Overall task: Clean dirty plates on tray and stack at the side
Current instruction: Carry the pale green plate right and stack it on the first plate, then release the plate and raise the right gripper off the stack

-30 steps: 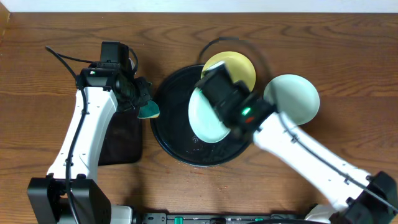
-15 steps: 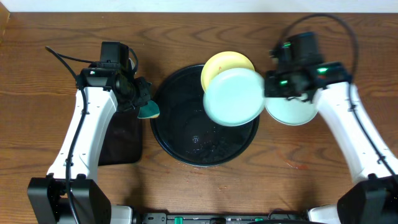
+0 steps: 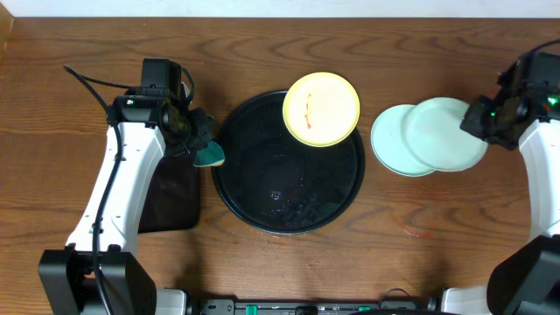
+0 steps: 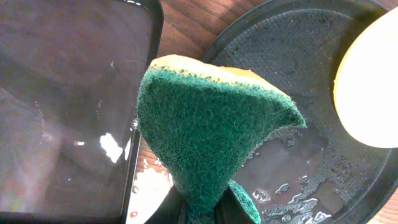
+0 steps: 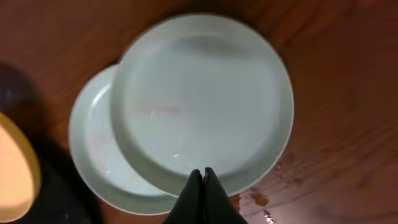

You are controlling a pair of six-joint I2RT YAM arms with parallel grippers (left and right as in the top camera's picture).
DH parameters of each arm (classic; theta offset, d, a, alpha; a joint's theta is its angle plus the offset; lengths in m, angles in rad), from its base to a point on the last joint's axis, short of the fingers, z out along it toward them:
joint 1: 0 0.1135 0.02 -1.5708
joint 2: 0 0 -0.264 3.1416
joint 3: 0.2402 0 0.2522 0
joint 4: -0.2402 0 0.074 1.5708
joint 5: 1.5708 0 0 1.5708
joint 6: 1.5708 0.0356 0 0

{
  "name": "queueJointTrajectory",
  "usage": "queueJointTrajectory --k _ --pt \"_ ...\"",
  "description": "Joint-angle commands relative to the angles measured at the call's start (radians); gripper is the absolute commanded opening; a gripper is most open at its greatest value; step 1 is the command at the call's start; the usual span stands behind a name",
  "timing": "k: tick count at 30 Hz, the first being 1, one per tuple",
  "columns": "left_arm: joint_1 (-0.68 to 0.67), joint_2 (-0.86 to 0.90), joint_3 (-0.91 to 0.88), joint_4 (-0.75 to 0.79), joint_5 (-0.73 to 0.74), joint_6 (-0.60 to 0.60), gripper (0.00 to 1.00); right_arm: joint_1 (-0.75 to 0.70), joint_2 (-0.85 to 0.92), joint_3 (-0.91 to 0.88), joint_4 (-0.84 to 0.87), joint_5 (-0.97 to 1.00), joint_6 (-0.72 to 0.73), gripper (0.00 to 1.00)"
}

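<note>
The round black tray (image 3: 236,188) is wet, and a pale yellow plate (image 3: 321,108) with a red smear lies on its far right rim. Right of the tray, two mint plates overlap. My right gripper (image 3: 479,120) is shut on the right rim of the upper mint plate (image 3: 448,131), which partly covers the lower mint plate (image 3: 394,140). In the right wrist view the shut right gripper (image 5: 203,172) pinches the near rim of the upper plate (image 5: 205,93), which shows a faint red streak. My left gripper (image 4: 208,208) is shut on a green sponge (image 4: 211,130) at the tray's left edge.
A rectangular black tray (image 3: 171,201) lies under the left arm, left of the round tray. Red-brown wet stains (image 3: 418,232) mark the wood in front of the mint plates. A black cable (image 3: 83,79) runs at the back left.
The right arm carried the mint plate from the round tray rightwards over the other mint plate, uncovering the yellow plate. The left arm and sponge have not moved.
</note>
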Motion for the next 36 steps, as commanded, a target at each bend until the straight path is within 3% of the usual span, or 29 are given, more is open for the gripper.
queueJointTrajectory --k 1,7,18,36 --pt "0.005 -0.002 0.017 -0.002 -0.013 0.023 0.07 -0.002 0.039 -0.061 0.038 0.011 0.011 0.01" --pt "0.005 -0.003 0.017 -0.003 -0.013 0.023 0.07 0.037 0.074 -0.062 0.042 0.013 0.011 0.03" --pt "0.005 -0.002 0.017 -0.002 -0.013 0.023 0.07 0.054 0.206 -0.067 0.051 -0.052 -0.095 0.28" --pt "0.005 -0.003 0.017 -0.003 -0.013 0.023 0.08 0.226 0.335 -0.068 0.121 -0.059 -0.139 0.34"
